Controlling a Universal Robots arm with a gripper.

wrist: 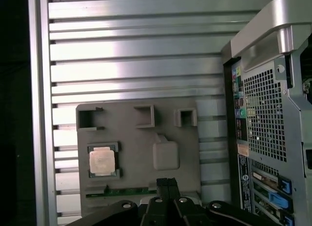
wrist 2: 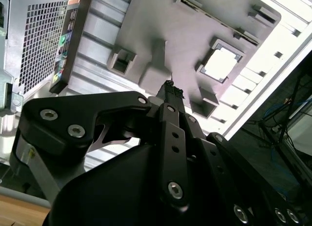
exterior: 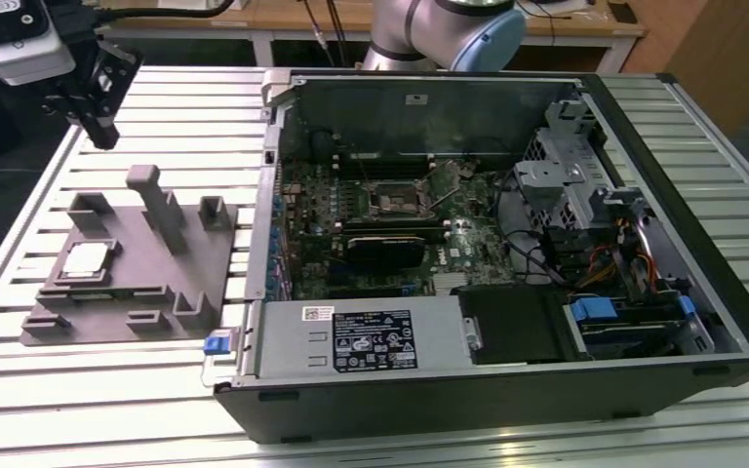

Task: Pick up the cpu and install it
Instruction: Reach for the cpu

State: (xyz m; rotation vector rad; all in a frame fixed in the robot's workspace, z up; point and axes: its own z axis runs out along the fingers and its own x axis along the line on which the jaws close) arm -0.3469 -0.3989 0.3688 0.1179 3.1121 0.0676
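First wrist view: gripper (wrist: 168,181) closed, empty.

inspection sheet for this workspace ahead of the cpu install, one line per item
surface: slatted metal table, carries the fixture and the case
job's things: cpu lies flat in a pocket of the grey fixture; socket sits inside the open computer case
clutter: nothing seen
grippers: gripper shut, holding nothing, above the table, apart from the cpu
cables: wire bundle inside the case, by the drive bays
surroundings: wooden bench behind the table
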